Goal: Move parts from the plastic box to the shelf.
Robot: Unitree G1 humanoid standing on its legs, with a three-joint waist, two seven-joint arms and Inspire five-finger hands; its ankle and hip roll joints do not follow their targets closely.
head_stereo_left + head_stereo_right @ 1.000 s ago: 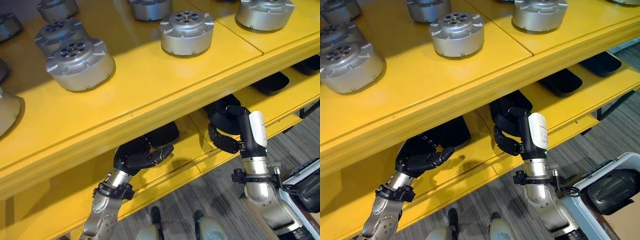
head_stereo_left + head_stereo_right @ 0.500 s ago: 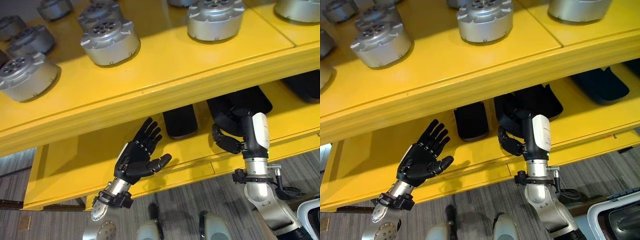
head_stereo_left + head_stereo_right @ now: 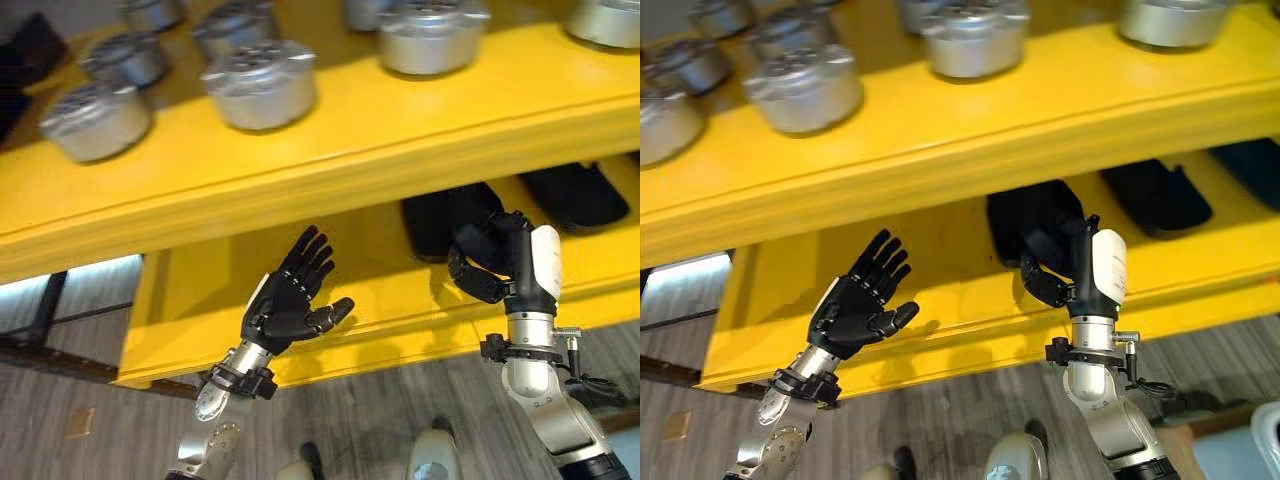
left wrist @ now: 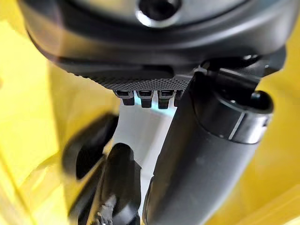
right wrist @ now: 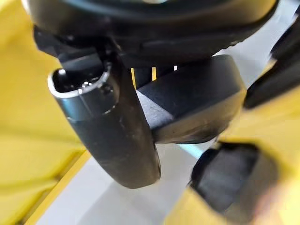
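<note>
A: Shelf (image 3: 330, 150), yellow, two levels. Upper level carries round silver metal parts (image 3: 262, 85): several set apart in loose rows, all resting flat.

B: Lower level?

A: Flat black parts lying on it. One (image 3: 1155, 195) lies to the right of the right hand, another (image 3: 432, 222) sits just beside that hand's fingers.

B: Left hand?

A: Left hand (image 3: 290, 305) is in front of the lower level's edge, fingers spread and straight, thumb out. Released, holding nothing.

B: And the right one?

A: Right hand (image 3: 490, 265) reaches in under the upper board, white thumb cover facing out. Its fingers curl around a black part (image 5: 187, 110); the right wrist view shows that rounded dark piece seated between thumb and fingers. So it is grasping it, over the lower level.

B: The plastic box?

A: A pale corner (image 3: 1270, 440) shows at the lower right edge of the right eye view; cannot tell what it is. Floor (image 3: 90, 420) below is grey planks.
</note>
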